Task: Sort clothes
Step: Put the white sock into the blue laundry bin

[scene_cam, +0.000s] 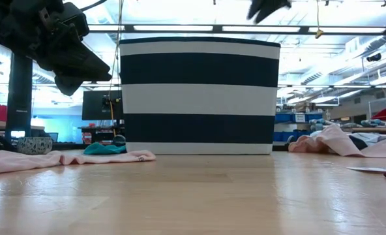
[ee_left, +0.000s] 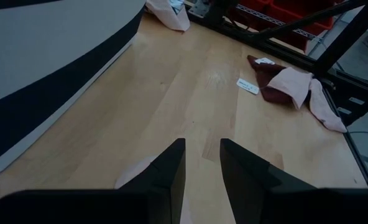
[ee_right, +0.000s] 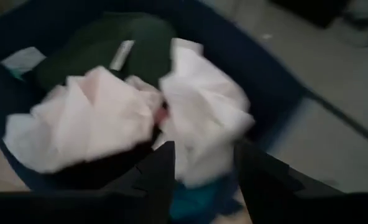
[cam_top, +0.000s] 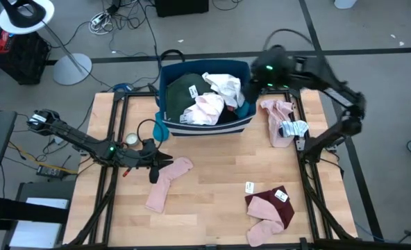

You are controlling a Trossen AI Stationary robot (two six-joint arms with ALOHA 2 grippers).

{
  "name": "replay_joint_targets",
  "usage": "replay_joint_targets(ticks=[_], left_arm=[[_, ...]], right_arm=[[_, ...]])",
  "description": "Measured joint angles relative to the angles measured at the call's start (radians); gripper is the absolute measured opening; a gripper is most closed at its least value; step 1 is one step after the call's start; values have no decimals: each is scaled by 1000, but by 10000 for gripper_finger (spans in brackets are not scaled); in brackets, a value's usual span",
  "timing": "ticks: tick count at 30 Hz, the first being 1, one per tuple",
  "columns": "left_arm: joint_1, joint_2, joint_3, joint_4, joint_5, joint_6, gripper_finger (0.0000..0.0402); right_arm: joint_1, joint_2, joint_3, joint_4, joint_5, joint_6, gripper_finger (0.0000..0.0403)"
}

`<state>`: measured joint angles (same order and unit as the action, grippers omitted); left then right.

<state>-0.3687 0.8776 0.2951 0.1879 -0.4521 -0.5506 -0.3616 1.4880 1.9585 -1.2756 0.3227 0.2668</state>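
Note:
The dark blue bin with white stripes stands at the table's far middle. In it lie a dark green top, a white piece and a pale pink piece. My right gripper hangs open above the bin's right side, holding nothing. A pink sock lies flat on the table at the near left. My left gripper hovers open over the sock's far end, clear of it.
A pink garment with a striped piece lies right of the bin. A maroon piece and a pink sock lie at the near right, with a white tag beside them. Bare wood lies between them.

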Motion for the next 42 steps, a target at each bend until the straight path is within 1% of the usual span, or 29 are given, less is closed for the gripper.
replay_joint_targets(ticks=[3,5,8,11,18,20,24,29,33,37,39,42], left_arm=[[0,0,0,0,0,0,106],[0,0,0,0,0,0,106],[0,0,0,1,0,0,106],[0,0,0,1,0,-1,106],[0,0,0,2,0,-3,106],[0,0,0,2,0,-3,106],[0,0,0,2,0,-3,106],[0,0,0,2,0,-4,106],[0,0,0,2,0,-4,106],[0,0,0,2,0,-4,106],[0,0,0,2,0,-4,106],[0,0,0,2,0,-4,106]], right_arm=[[54,-88,-34,-68,128,55,164],[82,-144,-82,-105,169,107,164],[104,-230,-200,-132,188,198,162],[107,-317,-358,-135,190,276,162],[67,-490,-734,-80,208,443,162],[42,-526,-823,-51,190,477,162],[-32,-566,-974,-30,110,498,162],[-124,-585,-1129,-25,89,518,160],[-195,-594,-1220,16,42,498,160],[-263,-594,-1299,57,23,459,155],[-292,-591,-1304,96,-15,426,152],[-321,-591,-1302,136,-31,411,145]])
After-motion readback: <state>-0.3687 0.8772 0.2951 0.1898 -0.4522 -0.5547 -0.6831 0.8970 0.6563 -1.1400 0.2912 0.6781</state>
